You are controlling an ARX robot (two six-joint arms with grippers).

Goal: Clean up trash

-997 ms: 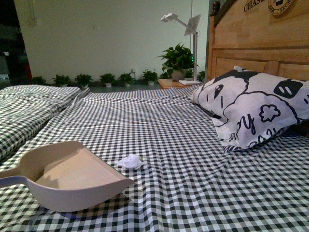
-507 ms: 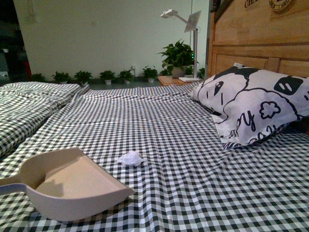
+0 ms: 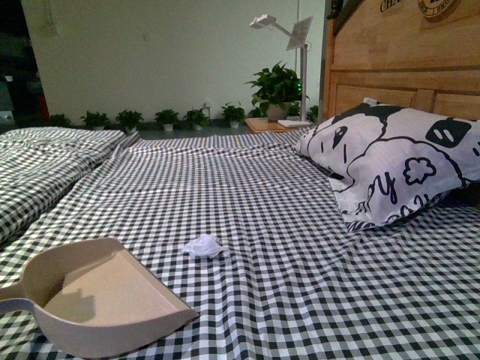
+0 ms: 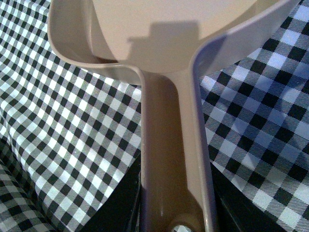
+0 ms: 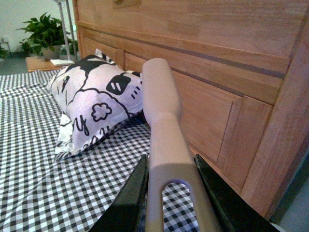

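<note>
1. Clamped the pan by its handle in the left gripper, jaws pressed to both sides.
2. Pinched a beige handle, probably a brush's, in the right gripper, near the headboard.
3. Found the wad on the sheet, near the pan's lip but apart from it.
4. Judged the step as lining up the scoop; needed next the brush brought behind the wad to sweep it in.

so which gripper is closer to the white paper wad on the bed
Left, probably. The left gripper holds the dustpan by its handle, and the pan's lip lies just short of the paper wad. The right gripper, shut on a beige handle, is over by the headboard.
</note>
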